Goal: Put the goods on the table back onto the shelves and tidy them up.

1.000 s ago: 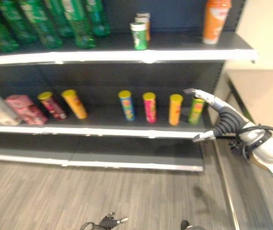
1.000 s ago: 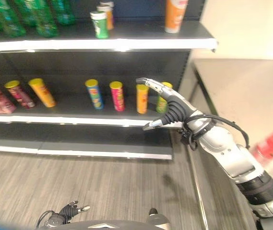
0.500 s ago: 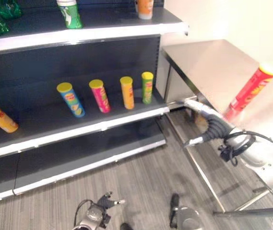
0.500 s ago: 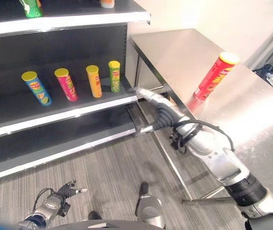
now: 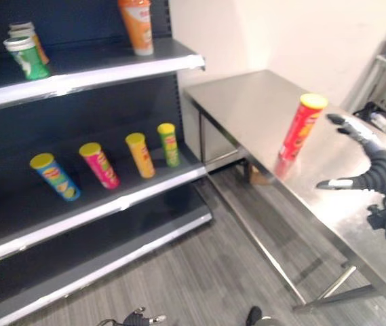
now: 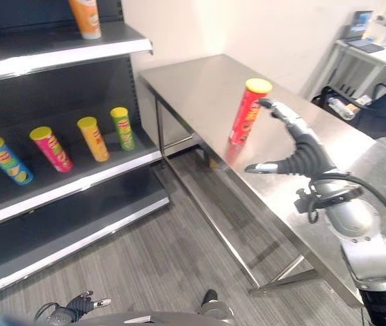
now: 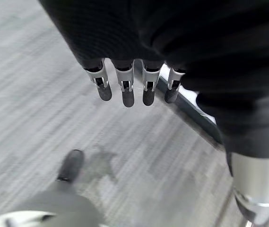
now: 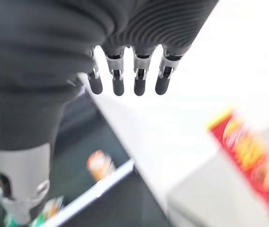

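Observation:
A red chip can with a yellow lid [image 6: 248, 111] stands upright on the steel table [image 6: 199, 88]. My right hand [image 6: 300, 151] hovers over the table just to the can's right, open, fingers and thumb spread, not touching it. The right wrist view has the same red can [image 8: 250, 163] past the straight fingers [image 8: 138, 80]. On the middle shelf [image 5: 98, 207] stand blue [image 5: 54, 176], pink [image 5: 98, 165], orange [image 5: 140, 154] and green [image 5: 168, 144] cans. My left hand [image 7: 134, 71] hangs low over the floor, fingers relaxed and open, holding nothing.
The top shelf [image 5: 98, 68] carries an orange container [image 5: 137, 26] and a green-and-white can [image 5: 24, 58]. A bare bottom shelf [image 5: 104, 261] sits near the grey floor. A side rack with a laptop [image 6: 359, 19] stands far right, beyond the table.
The camera has swung right from the shelves to the table. My right hand has moved from beside the shelf edge up over the table, close to the red can.

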### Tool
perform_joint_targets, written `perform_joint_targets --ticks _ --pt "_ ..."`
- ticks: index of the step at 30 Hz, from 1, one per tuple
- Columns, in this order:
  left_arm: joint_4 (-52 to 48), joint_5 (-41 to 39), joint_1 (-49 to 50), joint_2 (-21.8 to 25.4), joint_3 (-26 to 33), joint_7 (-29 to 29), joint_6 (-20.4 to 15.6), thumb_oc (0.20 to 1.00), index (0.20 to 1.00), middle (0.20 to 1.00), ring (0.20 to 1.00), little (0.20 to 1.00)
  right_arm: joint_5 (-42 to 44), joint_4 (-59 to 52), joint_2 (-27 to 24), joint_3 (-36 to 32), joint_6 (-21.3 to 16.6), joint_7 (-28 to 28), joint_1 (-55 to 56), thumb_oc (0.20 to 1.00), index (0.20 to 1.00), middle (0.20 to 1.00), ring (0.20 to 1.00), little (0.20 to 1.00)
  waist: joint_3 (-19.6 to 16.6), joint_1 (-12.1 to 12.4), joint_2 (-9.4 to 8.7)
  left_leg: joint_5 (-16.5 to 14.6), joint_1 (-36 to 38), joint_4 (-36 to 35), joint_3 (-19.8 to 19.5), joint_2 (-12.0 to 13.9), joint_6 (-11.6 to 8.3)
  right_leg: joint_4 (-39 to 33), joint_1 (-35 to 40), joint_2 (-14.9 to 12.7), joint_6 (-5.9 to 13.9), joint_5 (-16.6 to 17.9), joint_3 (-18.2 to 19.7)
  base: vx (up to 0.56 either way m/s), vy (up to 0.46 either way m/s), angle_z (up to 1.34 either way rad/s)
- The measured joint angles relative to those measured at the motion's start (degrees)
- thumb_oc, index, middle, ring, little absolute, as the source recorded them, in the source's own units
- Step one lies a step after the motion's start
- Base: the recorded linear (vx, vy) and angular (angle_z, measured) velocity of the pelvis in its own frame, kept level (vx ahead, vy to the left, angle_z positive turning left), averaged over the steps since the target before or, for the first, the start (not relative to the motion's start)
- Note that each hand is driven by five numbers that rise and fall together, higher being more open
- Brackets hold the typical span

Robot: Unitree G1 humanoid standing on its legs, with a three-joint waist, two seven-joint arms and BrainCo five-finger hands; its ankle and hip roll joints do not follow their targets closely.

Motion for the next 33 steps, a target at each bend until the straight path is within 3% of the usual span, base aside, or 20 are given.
perform_joint_targets --ticks 4,6,7,8,9,11,12,13,14,15,16,17,18,19,20,22,23,24,29,33 --pt "-1.49 -0.14 0.48 -1.08 -0.24 -0.14 -0.34 1.0 1.0 1.0 1.0 1.0 0.76 2.21 0.31 -7.91 -0.48 -4.88 1.06 1.0 1.0 1.0 1.0 1.0 -0.88 -0.85 2.33 -0.85 -0.32 3.54 1.14 2.39 -1.29 -0.31 -0.42 1.88 -0.5 -0.25 1.49 -0.03 -0.244 -0.21" --pt "-1.39 -0.2 0.6 -0.92 -0.12 -0.04 -0.32 1.0 1.0 1.0 1.0 1.0 0.79 3.58 2.44 -8.88 -0.95 -6.63 1.66 1.0 1.0 1.0 1.0 1.0 -0.68 -0.34 1.9 -1.67 -2.42 11.0 -0.28 5.8 -0.94 1.72 -1.15 2.45 -2.37 -2.02 3.08 0.05 -0.228 -0.3" --pt "-1.25 -0.48 1.17 -1.0 0.04 -0.05 -0.34 1.0 1.0 1.0 1.0 1.0 0.76 3.81 3.0 -9.17 -1.01 -7.27 1.92 1.0 1.0 1.0 1.0 1.0 -0.19 -0.11 2.52 -1.68 -2.98 14.8 -1.69 7.5 -1.09 2.01 -1.34 3.21 -2.78 -2.71 3.94 0.06 -0.211 -0.48" --pt "-1.25 -0.74 1.13 -0.89 0.59 -0.05 -0.31 1.0 1.0 1.0 1.0 1.0 0.75 4.07 4.27 -9.48 -1.03 -7.8 2.07 1.0 1.0 1.0 1.0 1.0 0.88 0.27 2.23 -1.27 -4.08 21.16 -3.88 10.03 -1.87 1.92 -0.39 3.94 -3.25 -3.2 5.24 -0.01 -0.177 -0.62" --pt "-1.36 -1.17 2.44 -1.43 0.56 0.01 0.04 1.0 1.0 1.0 1.0 1.0 0.79 4.13 5.02 -10.05 -0.82 -9.06 2.83 1.0 1.0 1.0 1.0 1.0 1.32 0.78 2.88 1.57 -7.38 28.83 -9.32 13.09 -5.11 -0.24 1.11 5.38 -3.12 -3.33 6.27 -0.02 -0.147 -0.61" --pt "-1.59 -1.26 2.27 -2.29 1.51 0.24 0.19 1.0 1.0 1.0 1.0 1.0 0.79 4.38 7.17 -11.85 -0.56 -10.13 3.92 1.0 1.0 1.0 1.0 1.0 1.84 0.97 2.8 5.64 -11.3 33.23 -16.62 13.8 -6.09 -1.97 1.65 6.28 -2.9 -3.56 7.39 -0.02 -0.043 -0.41" --pt "-1.59 -1.26 1.88 -2.48 1.51 0.37 0.18 1.0 1.0 1.0 1.0 1.0 0.82 4.6 8.07 -12.08 -0.04 -10.71 3.9 1.0 1.0 1.0 1.0 1.0 2.62 0.89 2.62 5.48 -12.42 34.27 -18.9 13.18 -6.47 -1.96 1.43 6.1 -3.2 -3.42 8.15 -0.03 0.111 -0.34" --pt "-1.61 -1.27 1.63 -3.07 1.65 0.48 0.16 1.0 1.0 1.0 1.0 1.0 0.86 6.0 8.19 -11.66 0.82 -11.15 4.16 1.0 1.0 1.0 1.0 1.0 3.33 0.61 2.47 2.95 -13.23 32.1 -20.2 9.88 -8.12 -1.95 0.65 5.54 -3.17 -3.2 9.0 0.03 0.16 -0.31" --pt "-1.52 -1.29 1.29 -3.35 1.58 0.6 0.15 1.0 1.0 1.0 1.0 1.0 0.89 6.21 8.26 -11.66 1.1 -11.17 4.98 1.0 1.0 1.0 1.0 1.0 3.49 0.8 2.13 1.01 -13.34 28.51 -22.52 6.87 -7.16 -1.9 0.13 5.05 -3.17 -3.11 10.01 0.1 0.209 -0.55" --pt "-1.47 -1.3 0.7 -4.05 1.31 0.62 -0.06 1.0 1.0 1.0 1.0 1.0 0.85 7.02 8.21 -9.92 1.41 -11.02 5.26 1.0 1.0 1.0 1.0 1.0 3.39 1.43 1.56 -0.94 -11.77 15.5 -27.25 -0.71 -5.15 -1.93 -2.29 4.32 -2.36 -3.16 12.62 0.11 0.111 -0.63" --pt "-1.44 -1.29 0.65 -4.28 1.03 0.63 -0.08 1.0 1.0 1.0 1.0 1.0 0.83 7.93 8.16 -8.77 1.45 -10.98 4.59 1.0 1.0 1.0 1.0 1.0 3.47 1.72 1.61 -0.92 -11.95 10.84 -27.93 -2.87 -5.02 -2.05 -3.37 4.53 -1.12 -4.36 13.32 0.15 0.122 -0.85" --pt "-1.29 -1.29 0.63 -5.47 0.99 0.7 0.03 1.0 1.0 1.0 1.0 1.0 0.84 9.63 8.2 -8.09 1.62 -11.03 3.68 1.0 1.0 1.0 1.0 1.0 4.08 2.08 4.28 -1.54 -13.34 6.72 -28.97 -2.5 -3.58 -0.8 -4.17 6.89 2.77 -8.75 12.5 0.14 0.093 -0.77" --pt "-2.02 -1.32 -0.16 -6.99 0.57 0.73 -0.23 1.0 1.0 1.0 1.0 1.0 0.84 10.65 6.21 -8.9 2.05 -11.1 3.32 1.0 1.0 1.0 1.0 1.0 5.54 2.89 9.86 -2.27 -14.25 3.35 -31.15 3.15 -0.77 15.72 -8.93 10.62 -4.77 -10.83 12.08 0.14 0.094 -0.52" --pt "-2.49 -1.31 -0.68 -4.36 0.28 0.67 -0.44 1.0 1.0 1.0 1.0 1.0 0.77 10.48 9.39 -8.23 2.56 -11.06 3.88 1.0 1.0 1.0 1.0 1.0 5.64 2.8 3.95 0.87 -13.26 4.32 -30.42 -0.27 -1.38 20.29 -7.62 5.41 -2.96 -17.56 16.14 0.15 0.147 -0.15" --pt "-1.23 -1.4 -1.12 -4.1 -0.2 1.02 -0.04 1.0 1.0 1.0 1.0 1.0 0.69 11.4 11.03 -7.13 2.8 -10.98 4.05 1.0 1.0 1.0 1.0 1.0 5.98 2.36 2.59 1.17 -11.73 2.79 -30.66 -0.17 -1.11 19.15 -6.37 6.59 -2.18 -18.16 16.19 0.1 0.127 0.01" --pt "-1.4 -1.38 -0.39 -3.97 -0.84 0.74 -0.12 1.0 1.0 1.0 1.0 1.0 0.48 10.15 11.24 -7.34 2.77 -11.03 4.75 1.0 1.0 1.0 1.0 1.0 4.49 2.78 1.36 1.65 -10.13 1.52 -28.12 -2.5 -0.43 14.89 -5.69 5.79 -1.13 -16.19 16.63 0.2 0.228 -0.23" --pt "-1.5 -1.4 -0.59 -4.38 -1.29 0.72 -0.39 1.0 1.0 1.0 1.0 1.0 0.25 10.03 10.71 -8.79 2.1 -11.21 3.42 1.0 1.0 1.0 1.0 1.0 4.67 2.37 2.63 1.84 -8.07 0.96 -26.45 -3.33 -0.04 12.52 -5.13 6.21 -1.62 -13.77 16.01 0.22 0.286 -0.38" --pt "-1.6 -1.39 -0.72 -4.39 -1.79 0.75 -0.4 1.0 1.0 1.0 1.0 1.0 0.22 10.33 10.52 -9.04 2.21 -11.27 2.54 1.0 1.0 1.0 1.0 1.0 4.59 2.31 3.26 0.91 -6.74 -1.56 -25.34 -3.81 1.55 12.16 -5.38 6.14 -2.7 -12.18 16.32 0.12 0.219 -0.3" --pt "-2.85 -3.52 -1.77 -4.49 -1.71 1.45 -0.63 1.0 1.0 1.0 1.0 1.0 -0.97 10.36 8.56 -6.6 3.02 -11.15 0.63 1.0 1.0 1.0 1.0 1.0 4.02 2.74 6.2 0.3 -5.85 -2.83 -22.41 -6.72 3.13 7.17 -4.01 4.22 -0.73 -8.61 18.34 0.09 0.139 -0.21" --pt "-4.33 -3.52 -1.34 -4.37 -1.68 2.37 -1.14 1.0 1.0 1.0 1.0 1.0 -1.05 10.97 6.65 -4.65 3.41 -11.15 -0.75 1.0 1.0 1.0 1.0 1.0 3.83 2.92 6.83 -0.18 -5.91 -3.67 -22.23 -8.69 4.22 4.02 -2.8 2.68 0.4 -6.29 18.05 0.07 0.106 0.01"
